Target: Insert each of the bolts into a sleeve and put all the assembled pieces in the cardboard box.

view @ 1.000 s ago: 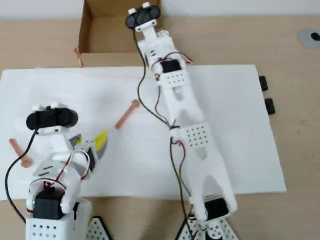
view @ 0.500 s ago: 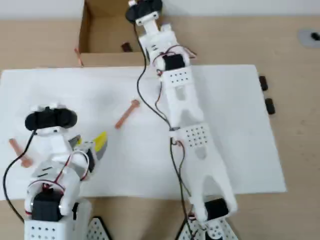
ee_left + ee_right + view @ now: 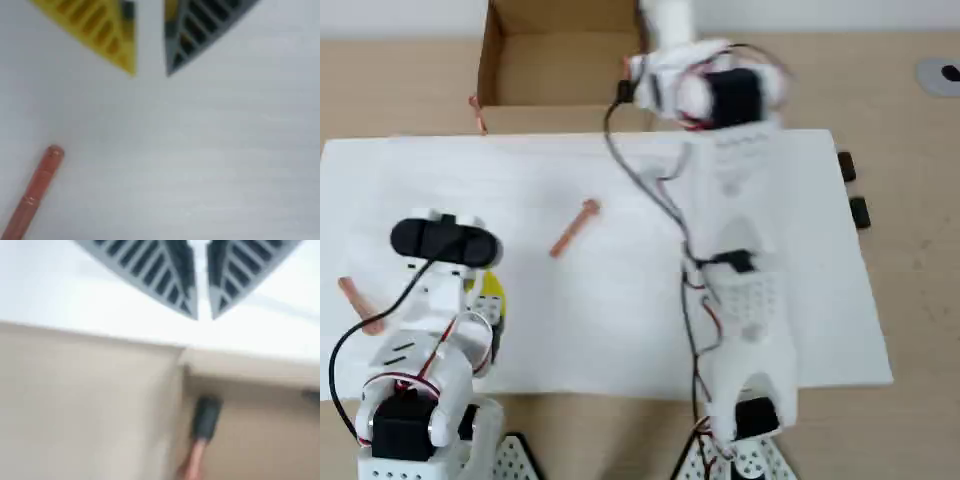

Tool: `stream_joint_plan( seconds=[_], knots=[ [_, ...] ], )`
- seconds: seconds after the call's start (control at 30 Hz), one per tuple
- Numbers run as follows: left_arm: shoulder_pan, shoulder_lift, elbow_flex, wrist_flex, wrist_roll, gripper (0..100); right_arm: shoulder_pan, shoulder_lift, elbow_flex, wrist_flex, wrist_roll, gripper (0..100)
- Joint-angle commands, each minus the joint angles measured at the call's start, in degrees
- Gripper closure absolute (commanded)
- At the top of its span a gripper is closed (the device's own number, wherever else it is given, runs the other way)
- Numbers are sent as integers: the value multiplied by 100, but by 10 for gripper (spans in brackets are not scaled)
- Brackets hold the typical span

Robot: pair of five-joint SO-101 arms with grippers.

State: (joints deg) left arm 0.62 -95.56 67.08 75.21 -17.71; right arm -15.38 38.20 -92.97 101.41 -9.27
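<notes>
The open cardboard box (image 3: pixel 520 60) stands at the table's far edge. A copper bolt in a black sleeve (image 3: pixel 206 419) lies against a cardboard corner below my right gripper (image 3: pixel 201 317), whose fingers are almost touching with nothing between them. The right arm (image 3: pixel 720 95) is raised by the box's right side. One loose bolt (image 3: pixel 575 228) lies mid-sheet and another (image 3: pixel 360 305) at the sheet's left edge. My left gripper (image 3: pixel 150 72) hovers over the white sheet, slightly open and empty, with a bolt (image 3: pixel 37 190) a short way off. Its yellow finger (image 3: pixel 490 290) shows from above.
A white sheet (image 3: pixel 800 300) covers most of the wooden table. Two small black pieces (image 3: pixel 847 166) (image 3: pixel 860 211) lie off its right edge, and a grey disc (image 3: pixel 940 75) sits at the far right.
The right arm pulled up and back from over the box, leaving the sleeved bolt there. The left arm turned slightly and its yellow finger swung in toward the other.
</notes>
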Motion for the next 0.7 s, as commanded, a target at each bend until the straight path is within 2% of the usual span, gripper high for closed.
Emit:
stream_joint_plan(
  seconds=[0.0,0.1,0.23,0.33,0.4,0.5,0.67],
  knots=[
    [-35,-4,-281,26,-123,973,268,-1341,435,141,53,989],
    [-44,-4,-281,26,158,973,321,-2273,2308,141,97,989],
    [-53,-4,-246,26,1011,973,84,-4382,5895,123,-26,989],
    [-176,-4,-70,-18,1152,974,-163,-6211,8655,53,0,989],
    [-316,-4,79,-18,1152,974,-75,-7354,10149,-413,62,989],
    [-475,-4,484,9,1169,974,470,-8971,11837,-1521,185,989],
    [-774,-4,1002,-220,1169,974,1077,-11169,14563,-3174,862,989]
  ],
)
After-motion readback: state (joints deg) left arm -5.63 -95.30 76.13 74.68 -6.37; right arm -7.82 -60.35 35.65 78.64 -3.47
